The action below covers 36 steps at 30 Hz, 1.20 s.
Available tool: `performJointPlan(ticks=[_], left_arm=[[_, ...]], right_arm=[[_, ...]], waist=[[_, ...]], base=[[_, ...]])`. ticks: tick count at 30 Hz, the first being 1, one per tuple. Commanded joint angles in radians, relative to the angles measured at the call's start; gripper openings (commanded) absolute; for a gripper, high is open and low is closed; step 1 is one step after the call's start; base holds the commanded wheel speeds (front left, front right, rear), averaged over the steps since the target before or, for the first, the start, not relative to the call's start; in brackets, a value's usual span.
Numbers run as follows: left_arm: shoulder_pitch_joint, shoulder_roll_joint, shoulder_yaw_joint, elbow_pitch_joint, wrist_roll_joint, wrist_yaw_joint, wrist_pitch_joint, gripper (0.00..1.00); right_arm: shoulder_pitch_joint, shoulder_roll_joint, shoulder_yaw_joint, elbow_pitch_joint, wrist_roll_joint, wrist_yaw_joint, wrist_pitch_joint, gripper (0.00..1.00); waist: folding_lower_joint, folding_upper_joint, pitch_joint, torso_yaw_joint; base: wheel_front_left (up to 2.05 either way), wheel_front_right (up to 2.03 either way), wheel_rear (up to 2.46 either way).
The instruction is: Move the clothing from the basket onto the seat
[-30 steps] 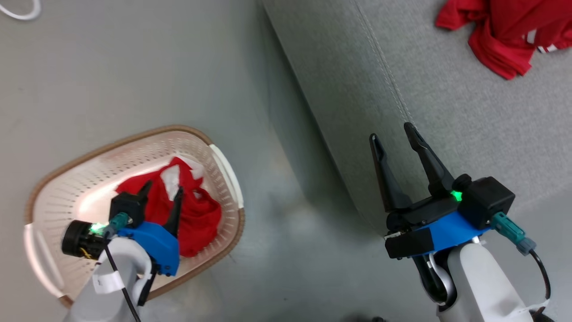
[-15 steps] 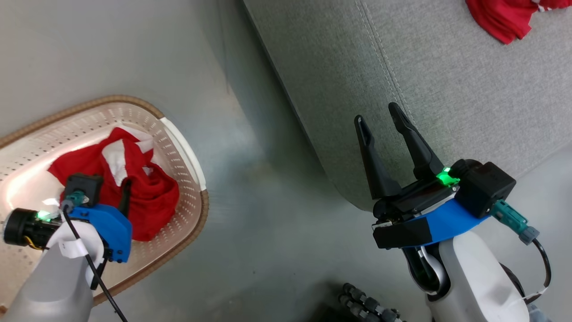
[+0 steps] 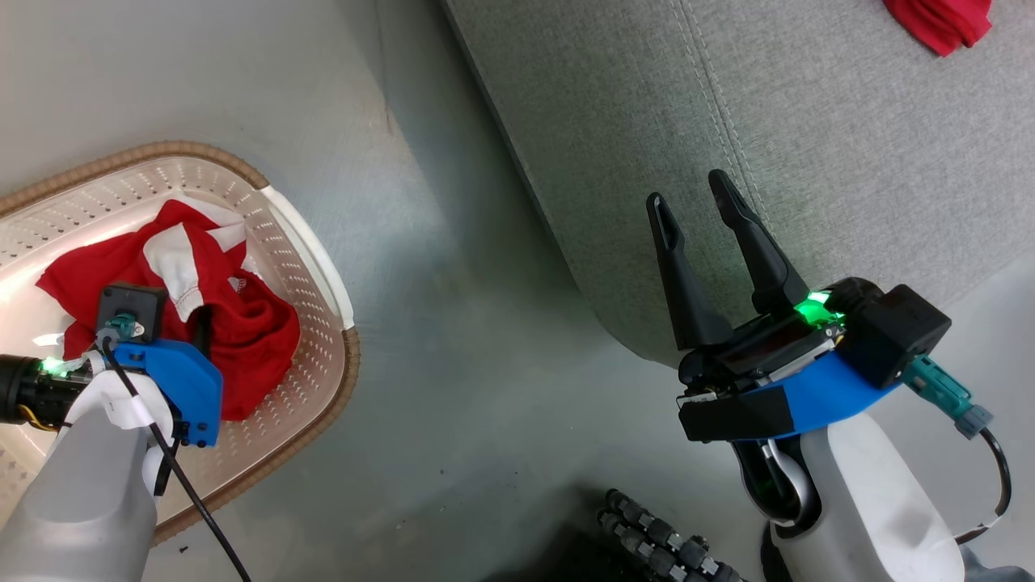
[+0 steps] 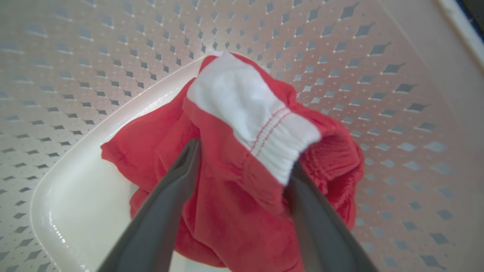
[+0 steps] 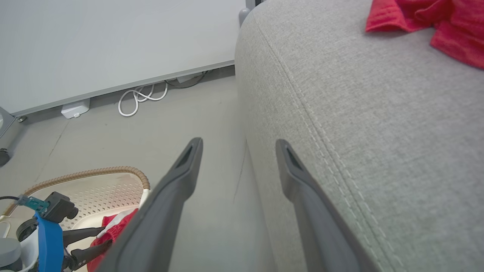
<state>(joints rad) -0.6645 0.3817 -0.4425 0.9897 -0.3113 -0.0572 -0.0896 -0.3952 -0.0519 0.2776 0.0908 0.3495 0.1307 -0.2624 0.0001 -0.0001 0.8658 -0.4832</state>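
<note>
Now your left gripper (image 4: 244, 155) has sunk into the basket (image 3: 311, 376), jaws wide astride the red garment (image 4: 227, 211), ready to close; your right gripper (image 3: 687, 186) hangs spread and empty beside the seat (image 3: 808, 121).

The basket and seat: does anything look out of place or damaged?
Nothing stands out. One red garment lies crumpled in the basket, the open left gripper astride a fold; the other garment lies on the seat.

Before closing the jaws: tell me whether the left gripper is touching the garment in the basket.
Touching. The left wrist view shows the open left gripper straddling the red garment, whose white band lies over one finger.
</note>
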Motion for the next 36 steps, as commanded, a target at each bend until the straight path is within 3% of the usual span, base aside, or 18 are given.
performJointPlan(ticks=[1,8,9,10,12,36], left_arm=[[-0.017,0.003,-0.004,-0.005,0.003,0.006,0.001,1.00],[-0.005,0.011,0.000,-0.015,-0.014,0.021,0.014,1.00],[-0.004,0.012,0.001,-0.016,-0.015,0.022,0.014,0.82],[-0.002,0.013,0.002,-0.015,-0.019,0.022,0.019,0.46],[0.001,0.016,0.001,-0.017,-0.022,0.021,0.023,0.00],[0.002,0.024,-0.006,-0.015,-0.069,-0.003,0.007,0.00]], right_arm=[[0.007,0.003,-0.003,-0.004,0.001,0.000,-0.003,1.00],[0.004,0.003,-0.004,-0.006,0.006,0.000,-0.004,1.00],[0.003,0.003,-0.003,-0.006,0.006,0.000,-0.004,1.00],[0.001,0.003,-0.003,-0.004,0.005,0.000,-0.004,1.00],[-0.001,0.003,-0.004,-0.002,0.004,0.000,-0.004,1.00],[-0.041,0.003,0.018,0.016,0.000,0.000,-0.004,1.00]], waist=[[-0.0001,0.0001,0.001,0.001],[-0.0001,0.0001,0.007,0.006],[-0.0001,0.0001,0.008,0.006],[-0.0001,0.0001,0.008,0.006],[-0.0001,0.0001,0.008,0.006],[-0.0001,0.0001,-0.029,0.005]], base=[[0.00,0.00,0.00],[0.00,0.00,0.00],[0.00,0.00,0.00],[0.00,0.00,0.00],[0.00,0.00,0.00],[0.00,0.00,0.00]])
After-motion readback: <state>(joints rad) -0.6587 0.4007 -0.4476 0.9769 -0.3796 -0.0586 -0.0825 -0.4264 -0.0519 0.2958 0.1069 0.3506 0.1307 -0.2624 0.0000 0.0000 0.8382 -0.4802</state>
